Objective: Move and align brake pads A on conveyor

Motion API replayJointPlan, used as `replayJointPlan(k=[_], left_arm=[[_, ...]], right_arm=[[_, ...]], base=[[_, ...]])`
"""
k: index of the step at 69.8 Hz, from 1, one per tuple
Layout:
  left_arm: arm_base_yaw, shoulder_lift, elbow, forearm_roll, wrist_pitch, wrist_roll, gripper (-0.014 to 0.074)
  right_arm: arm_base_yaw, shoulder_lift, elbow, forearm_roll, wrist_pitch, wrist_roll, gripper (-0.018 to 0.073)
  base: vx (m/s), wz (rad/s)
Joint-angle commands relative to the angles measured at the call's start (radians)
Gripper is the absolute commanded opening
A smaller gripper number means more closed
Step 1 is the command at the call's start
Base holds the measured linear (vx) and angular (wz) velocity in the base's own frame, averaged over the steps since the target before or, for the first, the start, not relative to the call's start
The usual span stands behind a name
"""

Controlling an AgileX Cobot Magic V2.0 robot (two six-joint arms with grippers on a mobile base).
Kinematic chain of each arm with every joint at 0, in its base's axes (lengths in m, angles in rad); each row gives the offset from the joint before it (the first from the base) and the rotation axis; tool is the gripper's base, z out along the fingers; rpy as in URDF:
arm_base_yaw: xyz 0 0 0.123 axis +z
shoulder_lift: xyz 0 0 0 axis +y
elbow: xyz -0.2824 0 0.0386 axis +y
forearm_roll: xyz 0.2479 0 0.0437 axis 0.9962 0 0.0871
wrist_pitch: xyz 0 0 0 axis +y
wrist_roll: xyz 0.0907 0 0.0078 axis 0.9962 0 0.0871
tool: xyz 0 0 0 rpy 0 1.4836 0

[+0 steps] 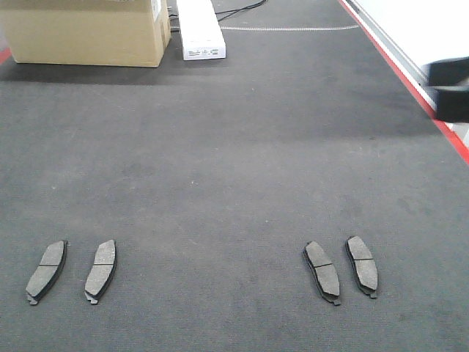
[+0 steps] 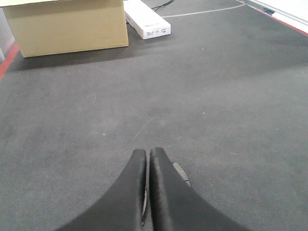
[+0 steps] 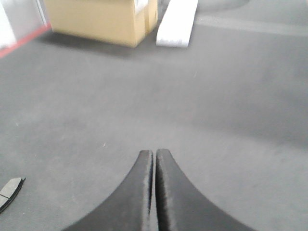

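Where rough felt-like conveyor spreads, four curved grooved brake pads lie.

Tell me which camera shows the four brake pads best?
The front-facing view: all four brake pads lie in plain sight on the conveyor, two left, two right. The left wrist view shows only a sliver behind its gripper; the right wrist view catches one at its edge.

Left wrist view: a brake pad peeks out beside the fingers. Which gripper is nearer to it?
Left. The left gripper hangs up and back from that brake pad, which shows beside its shut fingers. The right gripper is off by the conveyor's red edge, well clear of it.
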Motion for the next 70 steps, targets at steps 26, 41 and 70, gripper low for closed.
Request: replayJointPlan(k=[26,41,70], left_arm=[[-0.002,0.016,-0.026,-0.003,-0.07,-0.003,-0.0006],[-0.002,0.016,-0.026,-0.003,-0.07,-0.003,-0.0006],[-0.002,0.016,-0.026,-0.003,-0.07,-0.003,-0.0006]], right_arm=[[-0.001,-0.317,0.027,-0.081,0.06,-0.001,-0.0008],[-0.001,-0.52,0.255,-0.074,-0.034,-0.001,-0.0008],[-0.001,-0.705,0.524,-0.048,-0.027,0.015,-0.0008]], base=[[0.0,0.0],[0.0,0.0],[0.0,0.0]])
